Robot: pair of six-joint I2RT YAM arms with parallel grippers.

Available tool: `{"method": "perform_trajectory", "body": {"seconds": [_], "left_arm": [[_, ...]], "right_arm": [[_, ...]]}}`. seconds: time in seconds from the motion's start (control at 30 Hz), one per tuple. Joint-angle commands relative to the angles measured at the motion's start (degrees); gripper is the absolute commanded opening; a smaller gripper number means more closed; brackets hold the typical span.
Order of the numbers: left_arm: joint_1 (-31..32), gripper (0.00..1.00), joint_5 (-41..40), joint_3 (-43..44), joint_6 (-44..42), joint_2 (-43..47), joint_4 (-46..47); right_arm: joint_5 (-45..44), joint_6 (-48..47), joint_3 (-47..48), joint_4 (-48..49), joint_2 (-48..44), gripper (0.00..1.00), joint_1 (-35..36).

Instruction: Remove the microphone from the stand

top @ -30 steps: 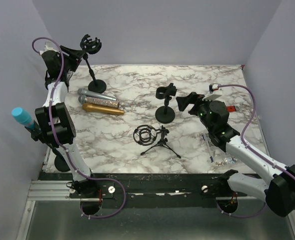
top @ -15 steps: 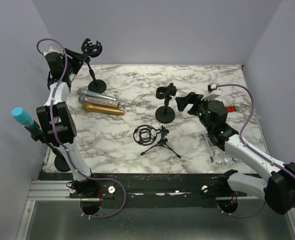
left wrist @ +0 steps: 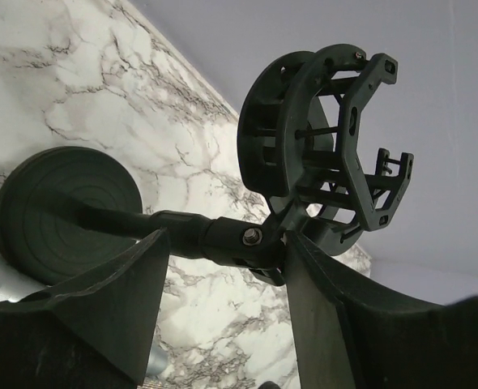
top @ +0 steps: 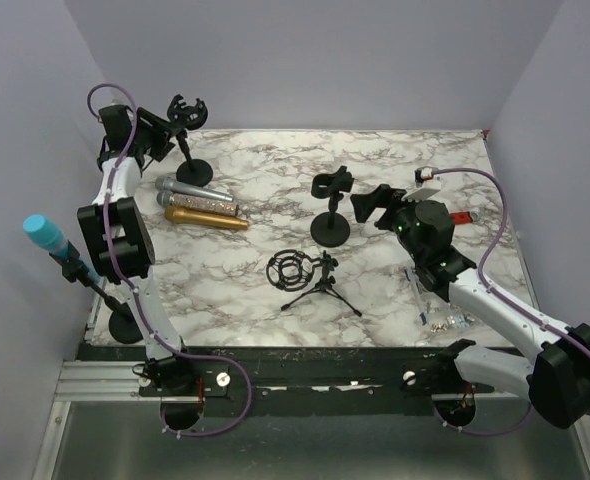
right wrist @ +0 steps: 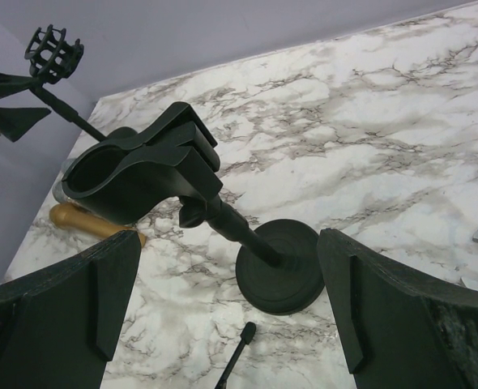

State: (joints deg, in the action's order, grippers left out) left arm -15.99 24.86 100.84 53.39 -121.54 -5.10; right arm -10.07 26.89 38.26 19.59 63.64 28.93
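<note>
A microphone with a light-blue head (top: 41,232) sits in a black stand (top: 123,325) at the far left, beyond the table's left edge; neither gripper is near it. My left gripper (top: 167,130) is open at the back left, its jaws either side of the neck joint of an empty shock-mount stand (top: 187,108). In the left wrist view that joint lies between my left gripper's (left wrist: 227,243) fingers, below the mount (left wrist: 328,138). My right gripper (top: 370,205) is open and empty, facing an empty clip stand (top: 332,187), which stands beyond my right gripper (right wrist: 229,243) in its wrist view.
A silver microphone (top: 190,187) and a gold one (top: 207,213) lie on the marble table (top: 275,160) at the left. A small tripod with a shock mount (top: 310,275) lies in the middle. Small packets (top: 440,315) and a red-and-white item (top: 462,217) are at the right.
My left gripper has moved down and slightly right, still at the shock-mount stand's neck; the mount now sits slightly lower and further right. The right arm has barely moved.
</note>
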Motion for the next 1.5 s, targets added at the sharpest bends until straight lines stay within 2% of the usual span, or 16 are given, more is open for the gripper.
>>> {"method": "perform_trajectory", "body": {"seconds": [0.0, 0.07, 0.17, 0.3, 0.4, 0.5, 0.6, 0.83, 1.03, 1.2, 1.33, 1.47], "left_arm": [[-0.36, 0.58, -3.5, -0.09, -3.8, -3.57, -13.86], [-0.1, 0.62, -3.42, 3.15, -4.16, -2.67, -15.55], [1.0, 0.73, -4.97, 12.87, -5.68, -0.92, -21.66], [3.35, 0.98, -11.19, 23.81, -9.23, 3.57, -27.3], [4.33, 0.98, -12.21, 26.78, -9.71, 7.61, -28.99], [5.81, 0.99, -10.77, 25.84, -11.46, 12.7, -30.22], [9.45, 0.98, -11.9, 19.09, -16.73, 21.31, -30.29], [21.5, 0.98, -17.06, -11.65, -28.07, 48.27, -23.14], [24.6, 0.98, -17.72, -30.76, -34.1, 71.14, -23.04], [24.65, 0.98, -15.58, -37.28, -36.93, 85.67, -28.76], [24.6, 0.97, -18.79, -39.75, -35.41, 96.09, -33.72], [24.6, 0.97, -25.89, -38.24, -36.97, 103.51, -38.46]], "right_arm": [[-1.51, -0.83, 0.76, 1.22, -0.2, 1.0, 0.24], [-1.54, -0.93, 0.85, 1.17, -0.1, 1.0, 0.26], [-0.94, -0.81, 1.23, 1.15, 0.24, 1.0, 0.26], [-0.31, -0.7, 1.64, 0.83, 0.15, 1.0, 0.26], [-0.14, -0.45, 1.92, 0.49, -0.18, 1.0, 0.26], [0.41, -0.09, 3.13, -0.11, 1.11, 1.0, 0.25], [1.24, 0.88, 5.15, -2.4, 2.48, 1.0, 0.22], [6.52, 3.4, 9.09, -6.86, 2.85, 1.0, 0.34], [8.66, 5.13, 10.78, -11.87, 0.45, 1.0, 0.34], [12.42, 7.41, 13.82, -14.7, -1.01, 1.0, 0.75], [14.16, 9.02, 16.19, -14.44, -1.6, 1.0, 2.5], [15.15, 10.38, 18.59, -10.92, 0.03, 1.0, 6.77]]}}
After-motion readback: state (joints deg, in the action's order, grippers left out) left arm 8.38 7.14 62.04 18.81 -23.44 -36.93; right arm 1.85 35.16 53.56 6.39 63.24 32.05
